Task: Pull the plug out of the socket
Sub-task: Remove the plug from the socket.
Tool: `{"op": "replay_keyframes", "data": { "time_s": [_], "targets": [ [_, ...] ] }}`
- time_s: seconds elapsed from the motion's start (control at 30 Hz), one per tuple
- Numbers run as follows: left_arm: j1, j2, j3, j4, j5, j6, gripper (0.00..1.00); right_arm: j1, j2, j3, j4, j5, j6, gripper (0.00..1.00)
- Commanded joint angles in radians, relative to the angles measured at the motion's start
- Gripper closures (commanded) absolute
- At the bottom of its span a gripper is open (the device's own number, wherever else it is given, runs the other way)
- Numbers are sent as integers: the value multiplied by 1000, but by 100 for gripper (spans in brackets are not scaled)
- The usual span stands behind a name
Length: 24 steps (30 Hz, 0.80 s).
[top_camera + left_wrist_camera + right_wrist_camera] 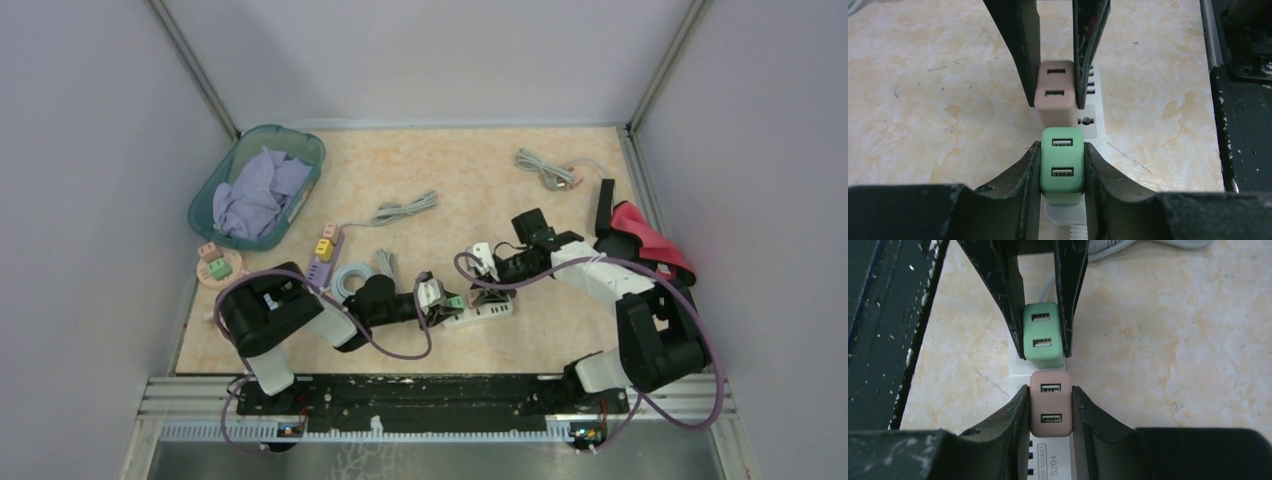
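Both arms look like the same build to me: left arm (270, 318) and right arm (650, 340) have black joint housings and white links. A purple cable (400, 355) loops along each. Right gripper (1049, 390) fingers (1008, 425) are black and tapered, with white-specked, chipped paint.

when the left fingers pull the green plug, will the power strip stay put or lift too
Likely lifts: the power strip looks slim, light, unanchored. Its hard plastic should stay stiff. The right fingers clamping the pink plug may steady it.
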<state>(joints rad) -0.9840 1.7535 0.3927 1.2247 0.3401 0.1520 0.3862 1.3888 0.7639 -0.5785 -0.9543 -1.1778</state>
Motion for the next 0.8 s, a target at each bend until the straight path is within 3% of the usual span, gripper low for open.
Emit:
{"op": "replay_keyframes", "data": {
  "time_s": [0.0,0.27,0.57,0.77],
  "targets": [
    [-1,39,-33,-60,-17,15,100,-37,-46,69,-45,-100,-100,100],
    [-1,71,10,-87,-2,51,100,-40,-29,66,-230,-159,-371,100],
    [-1,96,-3,-41,4,6,100,-40,-14,109,-284,-157,-387,100],
    [-1,105,3,-35,12,-22,100,-60,-30,137,-270,-156,-303,100]
  ]
}}
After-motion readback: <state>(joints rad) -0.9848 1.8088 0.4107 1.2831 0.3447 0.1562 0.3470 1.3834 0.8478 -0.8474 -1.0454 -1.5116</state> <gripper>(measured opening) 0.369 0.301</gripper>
